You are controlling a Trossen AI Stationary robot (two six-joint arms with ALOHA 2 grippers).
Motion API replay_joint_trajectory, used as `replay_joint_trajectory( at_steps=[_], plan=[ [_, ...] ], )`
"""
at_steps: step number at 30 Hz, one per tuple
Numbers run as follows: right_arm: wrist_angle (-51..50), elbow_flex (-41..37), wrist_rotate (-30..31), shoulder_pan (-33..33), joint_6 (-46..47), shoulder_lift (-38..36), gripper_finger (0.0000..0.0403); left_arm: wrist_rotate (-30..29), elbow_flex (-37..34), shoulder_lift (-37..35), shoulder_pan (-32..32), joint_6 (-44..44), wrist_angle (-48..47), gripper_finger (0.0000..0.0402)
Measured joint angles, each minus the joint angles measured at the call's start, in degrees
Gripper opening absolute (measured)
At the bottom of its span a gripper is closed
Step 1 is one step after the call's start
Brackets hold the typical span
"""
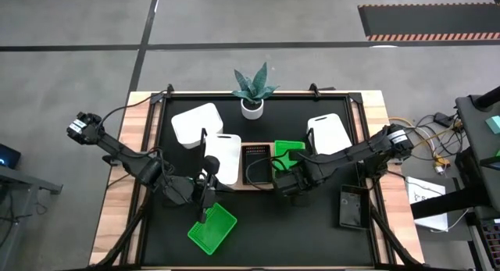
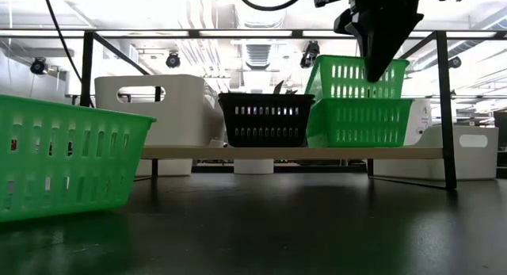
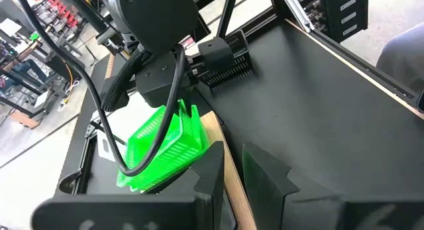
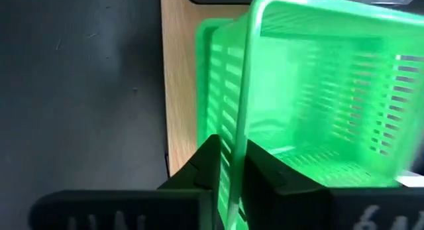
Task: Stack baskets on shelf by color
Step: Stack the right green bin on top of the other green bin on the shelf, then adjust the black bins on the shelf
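Note:
On the wooden shelf [image 1: 234,185] stand a white basket [image 1: 223,158], a black basket [image 1: 258,163] and a green basket [image 2: 360,123]. A second green basket [image 2: 356,77] sits partly inside that green one. My right gripper [image 2: 379,65] comes down from above and is shut on the second basket. It shows in the right wrist view [image 4: 228,157] too. My left gripper [image 3: 232,157] is open and empty over the mat near the shelf's near edge. A third green basket [image 1: 212,228] rests on its bottom on the mat. My right gripper pinches the upper green basket's slotted wall just below the rim [image 4: 233,134], with one finger inside the basket and one outside. The fingers point down from above. The basket is slightly tilted, and its lower part sits inside the green basket on the shelf.
On the black mat [image 1: 258,224], two white baskets [image 1: 195,123] [image 1: 326,133] lie behind the shelf, beside a potted plant [image 1: 251,95]. A black basket [image 1: 350,207] lies at the near right. A metal frame [image 2: 447,108] stands around the mat.

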Motion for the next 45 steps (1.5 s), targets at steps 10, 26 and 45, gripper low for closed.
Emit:
replay_joint_trajectory(
  at_steps=[10,26,45],
  plan=[
    [-1.0,1.6,-3.3,0.0,0.1,0.0,0.0111,0.0,0.0,0.0,0.0,0.0,0.1,0.0040],
    [2.2,4.4,-3.9,4.8,-6.3,-6.2,0.0059,1.3,0.3,6.9,0.3,-6.9,6.4,0.0020],
    [6.7,0.8,-1.0,11.4,-11.2,-9.1,0.0009,12.2,16.1,29.6,11.0,-22.0,-11.7,0.0000]
  ],
)
